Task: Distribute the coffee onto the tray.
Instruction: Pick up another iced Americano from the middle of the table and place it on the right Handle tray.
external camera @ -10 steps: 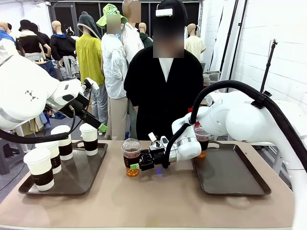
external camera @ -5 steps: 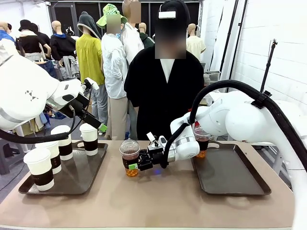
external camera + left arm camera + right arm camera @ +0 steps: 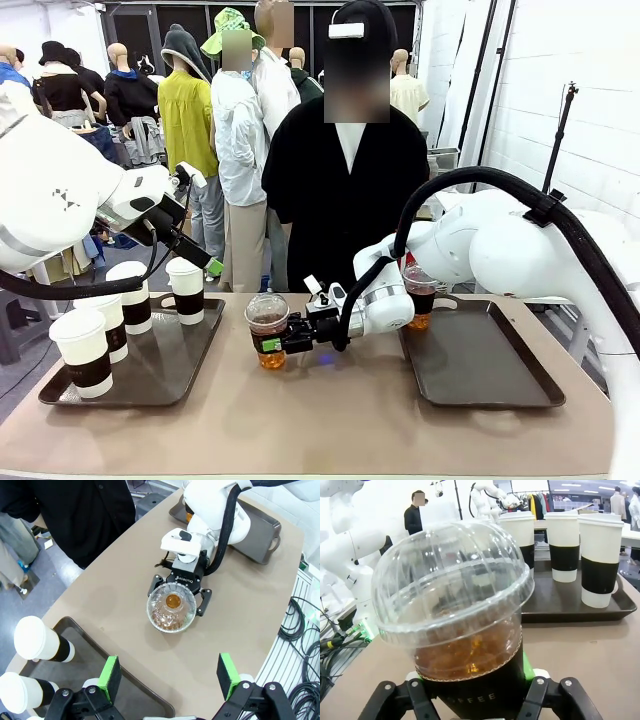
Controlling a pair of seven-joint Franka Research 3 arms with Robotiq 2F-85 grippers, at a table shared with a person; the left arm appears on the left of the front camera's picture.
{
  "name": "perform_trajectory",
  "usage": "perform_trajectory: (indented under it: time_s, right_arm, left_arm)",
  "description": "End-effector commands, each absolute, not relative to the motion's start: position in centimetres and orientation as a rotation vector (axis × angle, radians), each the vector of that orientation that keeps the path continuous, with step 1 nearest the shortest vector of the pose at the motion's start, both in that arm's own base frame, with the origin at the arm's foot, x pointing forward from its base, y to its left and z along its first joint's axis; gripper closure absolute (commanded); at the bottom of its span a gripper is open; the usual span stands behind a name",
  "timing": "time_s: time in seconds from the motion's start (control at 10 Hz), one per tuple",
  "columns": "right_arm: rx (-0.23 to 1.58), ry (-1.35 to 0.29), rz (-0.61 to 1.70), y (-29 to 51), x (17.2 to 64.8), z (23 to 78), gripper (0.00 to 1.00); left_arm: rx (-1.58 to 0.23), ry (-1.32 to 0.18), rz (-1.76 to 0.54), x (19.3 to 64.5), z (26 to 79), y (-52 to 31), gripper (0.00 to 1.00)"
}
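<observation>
Now that the right gripper [image 3: 268,345] pinches the clear dome-lidded cup [image 3: 268,330] by its sleeve, lift it upright and slowly toward the right tray [image 3: 480,362]; the left gripper [image 3: 169,674] hangs spread, empty.

paper cups [image 3: 186,289] — 4 | plastic cups [image 3: 268,329] — 2 | trays [image 3: 478,362] — 2

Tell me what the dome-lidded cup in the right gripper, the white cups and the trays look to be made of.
Dome-lidded cup: clear glossy plastic, since the brown drink shows through; a dark sleeve, probably paper, wraps its middle. White cups: matte, likely paper, with dark brown sleeves and white lids. Left tray and right tray: dark with a dull sheen, plastic or coated metal; the look cannot settle which.
</observation>
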State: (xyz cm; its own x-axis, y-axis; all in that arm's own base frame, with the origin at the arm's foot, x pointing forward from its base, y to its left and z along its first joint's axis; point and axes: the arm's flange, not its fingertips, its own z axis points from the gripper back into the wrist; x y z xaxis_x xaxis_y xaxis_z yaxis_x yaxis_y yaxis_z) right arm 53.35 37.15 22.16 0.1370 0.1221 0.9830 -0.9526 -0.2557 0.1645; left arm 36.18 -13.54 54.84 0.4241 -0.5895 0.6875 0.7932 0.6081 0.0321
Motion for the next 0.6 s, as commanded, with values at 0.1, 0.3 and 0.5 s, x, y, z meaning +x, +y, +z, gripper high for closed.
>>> perform_trajectory:
  time_s: [0.1,0.3,0.5]
  right_arm:
    - [1.441,-0.855,1.330,37.2,52.8,23.9,0.36]
    - [1.470,-0.841,1.325,36.6,51.6,25.7,0.36]
    - [1.502,-0.800,1.312,35.4,49.3,28.9,0.36]
  left_arm:
    - [-0.322,-0.714,-0.877,36.3,54.9,-13.4,0.00]
    - [-0.322,-0.714,-0.877,36.3,54.9,-13.4,0.00]
    - [-0.322,-0.714,-0.877,36.3,54.9,-13.4,0.00]
